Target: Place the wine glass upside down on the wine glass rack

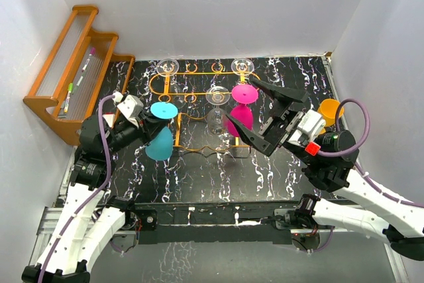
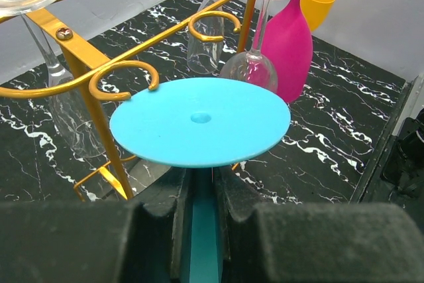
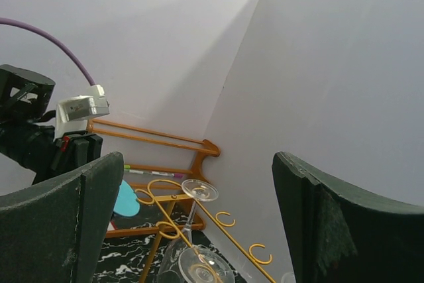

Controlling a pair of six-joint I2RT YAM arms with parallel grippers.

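My left gripper (image 1: 155, 124) is shut on the stem of a cyan wine glass (image 1: 159, 142), held upside down with its round foot (image 2: 199, 120) on top. It is beside the left end of the orange-gold wire wine glass rack (image 1: 199, 91), and the foot sits just below and in front of an empty ring slot (image 2: 126, 74). A pink glass (image 1: 244, 94) and three clear glasses (image 1: 217, 95) hang upside down on the rack. My right gripper (image 1: 238, 100) is wide open and empty, its fingers well above the pink glass, and faces the rack (image 3: 225, 220).
A brown wooden stepped rack (image 1: 73, 71) with pens stands at the back left. An orange cup (image 1: 330, 109) stands at the right behind my right arm. White walls close in the black marbled table (image 1: 199, 177) on three sides.
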